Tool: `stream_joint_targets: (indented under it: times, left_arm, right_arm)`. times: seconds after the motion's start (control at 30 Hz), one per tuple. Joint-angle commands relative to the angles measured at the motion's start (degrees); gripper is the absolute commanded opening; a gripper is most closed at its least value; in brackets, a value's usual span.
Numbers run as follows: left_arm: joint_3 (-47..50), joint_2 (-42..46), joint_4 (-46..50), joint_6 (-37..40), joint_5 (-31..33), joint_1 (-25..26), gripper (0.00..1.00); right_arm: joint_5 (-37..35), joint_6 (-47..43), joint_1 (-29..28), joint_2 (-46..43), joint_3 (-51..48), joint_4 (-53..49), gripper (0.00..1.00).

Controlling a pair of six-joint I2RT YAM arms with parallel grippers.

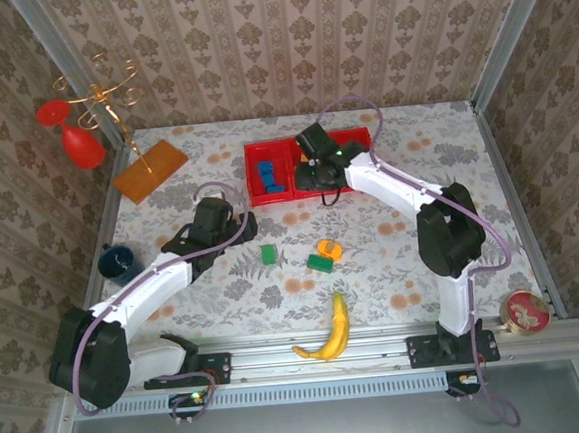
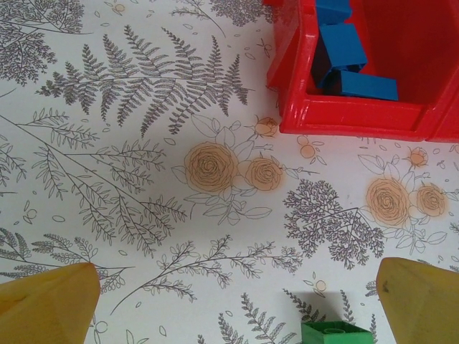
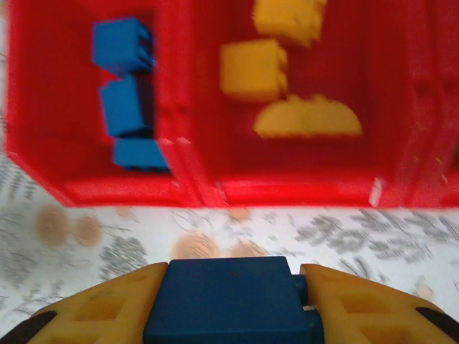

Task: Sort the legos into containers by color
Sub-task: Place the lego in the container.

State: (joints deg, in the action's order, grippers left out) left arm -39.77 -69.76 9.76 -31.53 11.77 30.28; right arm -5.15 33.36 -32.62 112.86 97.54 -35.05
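Left side first: my left pincer (image 2: 237, 279) is released, its yellow fingers (image 2: 50, 301) wide apart with nothing between them, hovering over the patterned bench (image 2: 107, 179). A green lego (image 2: 336, 334) peeks in at the bottom edge of that wrist view, nearer the right finger and not touched. The top view shows a second green lego (image 1: 319, 262) just beside an orange lego (image 1: 329, 245) on the open bench, so those three are not sorted yet. Next is the red tray (image 2: 344, 118): the left compartment (image 3: 43, 107) holds three blue legos (image 3: 125, 100) and the middle compartment (image 3: 323, 165) holds orange legos (image 3: 287, 79). The right compartment (image 1: 359, 143) is partly behind my arm, so I can't tell its contents. My right pincer (image 3: 231, 312) is clenched on the held blue lego (image 3: 229, 290), a dark blue boxy piece sitting square between the pads with a stud poking toward the right finger; the view is blurred. It hangs just short of the tray's near wall, roughly in line with the divider between the blue and orange compartments. My read of the step: I'm delivering a blue piece. The next move calls for going forward and toward the left compartment, getting fully past the divider, then letting go, or the lego may land with the orange ones.
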Motion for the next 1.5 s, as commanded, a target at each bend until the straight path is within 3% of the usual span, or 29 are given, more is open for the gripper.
stream_joint_targets:
  times: [0.0, 0.73, 0.97, 1.2, 1.47]
  left_arm:
    - [0.93, 1.44, -0.56, -1.03, 0.01, -0.31, 1.00]
    - [2.15, 0.59, -3.17, -1.25, -3.46, -0.31, 1.00]
    - [2.41, 0.50, -3.17, -1.08, -4.90, -0.05, 1.00]
    - [2.44, -0.19, -2.65, -1.58, -5.36, 2.48, 1.00]
    - [3.11, -0.27, -1.62, -3.33, -4.71, 5.60, 1.00]
  right_arm:
    - [-0.46, -2.20, -0.86, 4.17, 5.32, -0.55, 0.27]
    - [-4.54, -10.27, -2.10, 27.66, 40.59, -6.16, 0.27]
    - [-5.17, -12.21, -2.10, 31.09, 45.83, -6.36, 0.35]
    - [-5.49, -12.34, -1.92, 32.25, 47.96, -6.70, 0.54]
    - [-6.29, -13.40, -1.92, 30.47, 48.11, -7.47, 0.62]
